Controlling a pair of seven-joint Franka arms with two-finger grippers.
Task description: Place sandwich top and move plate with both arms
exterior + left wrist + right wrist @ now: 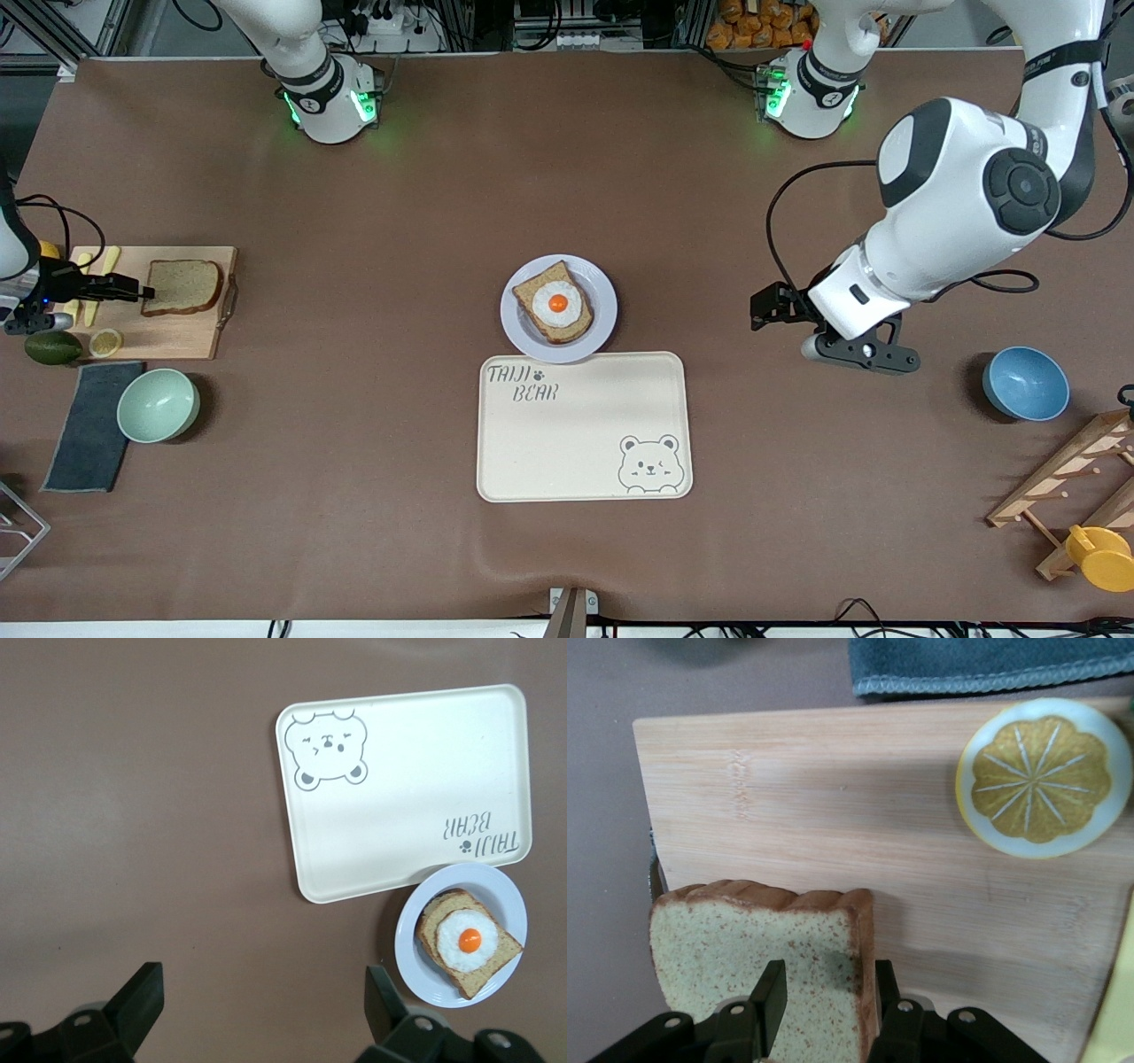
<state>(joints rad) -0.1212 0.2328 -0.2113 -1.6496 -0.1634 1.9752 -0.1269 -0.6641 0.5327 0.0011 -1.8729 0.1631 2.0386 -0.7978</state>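
The sandwich top, a plain brown slice, lies on the wooden cutting board at the right arm's end of the table. My right gripper is down at the slice's edge. In the right wrist view its jaws are open and straddle the crust of the sandwich top, one finger over the face and one against the crust. The plate sits mid-table with an egg-topped bread slice on it. My left gripper hangs open over bare table beside the plate.
A cream bear tray lies just nearer the front camera than the plate. By the board are a lemon slice, an avocado, a mint bowl and a grey cloth. A blue bowl and wooden rack stand at the left arm's end.
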